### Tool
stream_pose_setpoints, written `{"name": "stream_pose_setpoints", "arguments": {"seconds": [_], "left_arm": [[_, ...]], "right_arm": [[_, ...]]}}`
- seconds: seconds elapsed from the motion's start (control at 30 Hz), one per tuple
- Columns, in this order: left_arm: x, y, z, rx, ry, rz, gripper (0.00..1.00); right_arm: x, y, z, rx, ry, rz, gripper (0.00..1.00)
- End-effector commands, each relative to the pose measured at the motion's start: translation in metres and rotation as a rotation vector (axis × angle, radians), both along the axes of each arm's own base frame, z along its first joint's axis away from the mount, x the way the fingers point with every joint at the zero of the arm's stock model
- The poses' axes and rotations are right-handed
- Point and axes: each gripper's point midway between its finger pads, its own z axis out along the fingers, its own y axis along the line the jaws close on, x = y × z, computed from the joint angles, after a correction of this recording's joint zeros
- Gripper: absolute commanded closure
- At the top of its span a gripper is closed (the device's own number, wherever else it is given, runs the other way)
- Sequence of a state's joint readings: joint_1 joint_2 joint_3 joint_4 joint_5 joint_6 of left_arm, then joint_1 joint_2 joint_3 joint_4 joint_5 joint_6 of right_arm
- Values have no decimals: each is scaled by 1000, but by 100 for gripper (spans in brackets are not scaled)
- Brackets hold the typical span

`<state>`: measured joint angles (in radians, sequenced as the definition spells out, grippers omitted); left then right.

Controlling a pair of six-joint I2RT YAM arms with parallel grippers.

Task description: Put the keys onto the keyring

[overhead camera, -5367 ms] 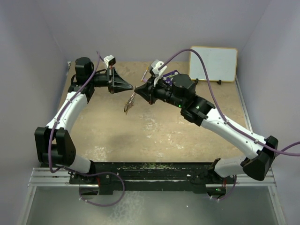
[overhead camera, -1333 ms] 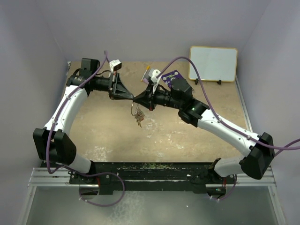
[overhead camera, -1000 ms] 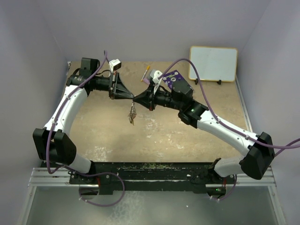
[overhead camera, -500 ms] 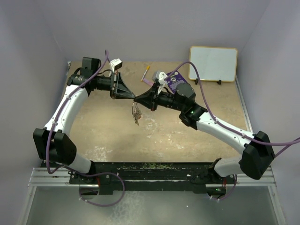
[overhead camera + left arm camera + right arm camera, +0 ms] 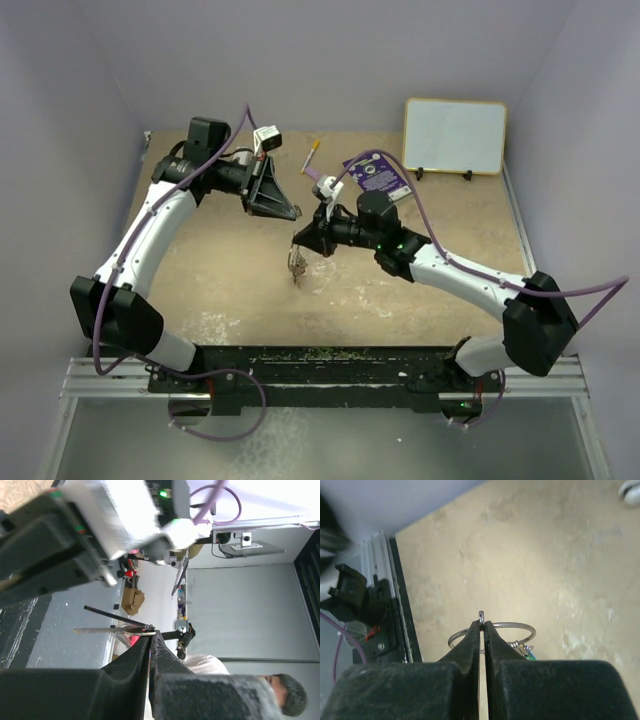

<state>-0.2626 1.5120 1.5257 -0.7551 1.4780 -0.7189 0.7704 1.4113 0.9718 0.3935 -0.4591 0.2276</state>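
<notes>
Our left end effector, closed on nothing, is still close beside the right one; the right end effector alone pinches the keyring, keys hanging threaded, we judge.

Whiteboard and purple card crowd the desk's far right corner; keys hang mid-desk; near edge passable.

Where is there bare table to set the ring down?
Bare: near-left table between left arm and dangling keys; near-right, before the right arm. Crowded: centre, where right fingers hold the keyring; far right by purple card and whiteboard.
</notes>
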Motion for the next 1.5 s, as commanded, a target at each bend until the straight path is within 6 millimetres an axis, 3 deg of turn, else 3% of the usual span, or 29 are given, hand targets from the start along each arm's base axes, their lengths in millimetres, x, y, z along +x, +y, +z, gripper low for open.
{"name": "stream_pose_setpoints", "arguments": {"seconds": [0.0,0.2,0.43,0.5,0.7,0.93,1.3,1.47], "left_arm": [[-38,20,42,-178,-12,-195,96],[-30,18,41,-181,-30,-196,96],[-28,16,40,-181,-31,-199,96],[-28,15,39,-180,-25,-203,96],[-36,8,35,-175,0,-239,96],[-45,-2,34,-171,22,-290,96],[-41,-10,34,-169,31,-314,96],[-41,-13,40,-174,10,-325,96]], "right_arm": [[3,-8,37,46,-87,-47,100],[-1,-27,78,55,-154,-97,100],[-38,-67,122,78,-182,-120,100],[-39,-75,142,104,-214,-150,100],[-42,-70,165,136,-261,-115,100],[-46,-61,172,135,-297,-48,100],[-71,-70,180,118,-319,33,100],[-73,-69,170,99,-307,49,100]]}}
